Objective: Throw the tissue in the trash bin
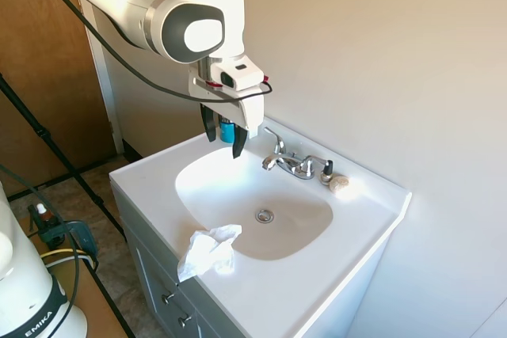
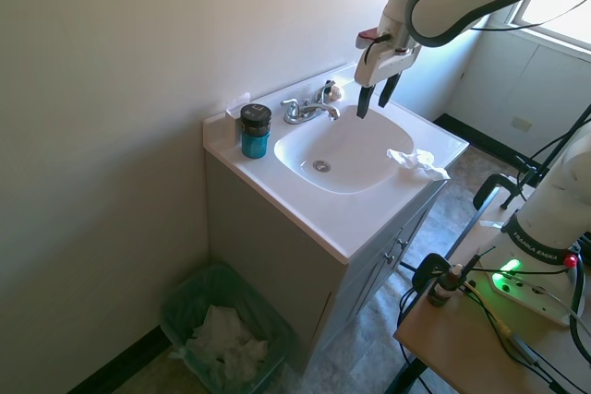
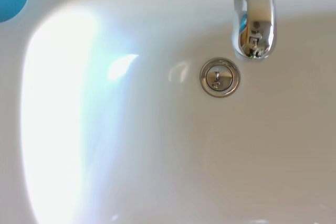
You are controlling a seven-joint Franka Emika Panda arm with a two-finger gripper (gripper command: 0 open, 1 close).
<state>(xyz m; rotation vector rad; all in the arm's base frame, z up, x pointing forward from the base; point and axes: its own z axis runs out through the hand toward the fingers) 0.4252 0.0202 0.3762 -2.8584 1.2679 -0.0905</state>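
A crumpled white tissue [image 1: 207,252] [image 2: 416,161] lies on the front rim of the white sink [image 1: 317,290], partly over the basin edge. My gripper [image 1: 223,139] [image 2: 377,96] hangs open and empty above the back of the basin, near the faucet [image 1: 290,162], well apart from the tissue. The trash bin [image 2: 180,306] stands on the floor beside the vanity, lined with a green bag and holding white paper. In the wrist view I see only the basin, the drain [image 3: 219,77], the faucet spout [image 3: 253,19] and the edge of the blue bottle; the tissue is out of it.
A blue bottle with a dark cap [image 2: 255,130] stands on the sink's back corner. A small beige lump [image 1: 339,184] lies beside the faucet. The wall runs close behind the sink. A wooden table with devices [image 2: 480,329] stands in front of the vanity.
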